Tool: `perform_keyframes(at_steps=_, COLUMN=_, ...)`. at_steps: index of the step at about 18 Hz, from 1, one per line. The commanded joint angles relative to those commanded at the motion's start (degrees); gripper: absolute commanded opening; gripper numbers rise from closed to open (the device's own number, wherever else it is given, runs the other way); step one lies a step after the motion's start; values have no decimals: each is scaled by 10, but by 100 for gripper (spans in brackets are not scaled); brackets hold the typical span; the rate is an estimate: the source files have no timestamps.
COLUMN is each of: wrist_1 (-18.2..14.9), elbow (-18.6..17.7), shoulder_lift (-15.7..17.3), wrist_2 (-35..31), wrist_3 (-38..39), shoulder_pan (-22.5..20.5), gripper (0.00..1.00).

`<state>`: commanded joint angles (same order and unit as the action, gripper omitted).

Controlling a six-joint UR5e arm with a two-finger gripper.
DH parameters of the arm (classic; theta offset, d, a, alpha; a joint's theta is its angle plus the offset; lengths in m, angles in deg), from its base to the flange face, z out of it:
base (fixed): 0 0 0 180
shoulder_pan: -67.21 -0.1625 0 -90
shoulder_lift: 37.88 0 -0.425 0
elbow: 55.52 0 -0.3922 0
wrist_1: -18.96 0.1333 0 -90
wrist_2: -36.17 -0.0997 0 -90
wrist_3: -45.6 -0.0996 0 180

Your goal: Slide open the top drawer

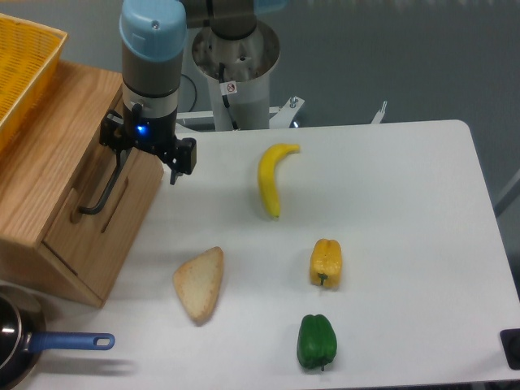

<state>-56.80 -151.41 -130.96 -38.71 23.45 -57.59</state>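
The light-oak cabinet (57, 162) stands at the table's left edge. Its top drawer (130, 191) has a front panel that looks flush with the cabinet, and no inside shows. The long black bar handle (99, 195) runs slanted along that panel. My gripper (126, 158) hangs down at a slight tilt from the blue-capped wrist, right over the handle's far end. The black gripper fingers are open, not closed around the bar.
A yellow mesh basket (20, 61) sits on the cabinet's top. On the white table lie a banana (272, 177), a bread slice (201, 283), a yellow pepper (326, 262) and a green pepper (316, 341). A blue-handled pan (32, 345) is at the front left.
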Motion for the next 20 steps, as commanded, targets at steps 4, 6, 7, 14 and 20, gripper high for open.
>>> perform_keyframes(at_steps=4, wrist_1=1, elbow=0, shoulder_lift=0, wrist_2=3, wrist_3=6, shoulder_pan=4, gripper=100)
perform_keyframes(at_steps=6, wrist_1=1, elbow=0, shoulder_lift=0, wrist_2=3, wrist_3=6, shoulder_pan=8, gripper=100)
perform_keyframes(at_steps=7, wrist_1=1, elbow=0, shoulder_lift=-1, wrist_2=3, wrist_3=7, shoulder_pan=8, gripper=100)
perform_keyframes(at_steps=14, wrist_1=1, elbow=0, shoulder_lift=-5, wrist_2=2, wrist_3=10, shoulder_pan=8, gripper=100)
perform_keyframes(at_steps=20, wrist_1=1, elbow=0, shoulder_lift=-11, wrist_2=1, wrist_3=11, shoulder_pan=8, gripper=100)
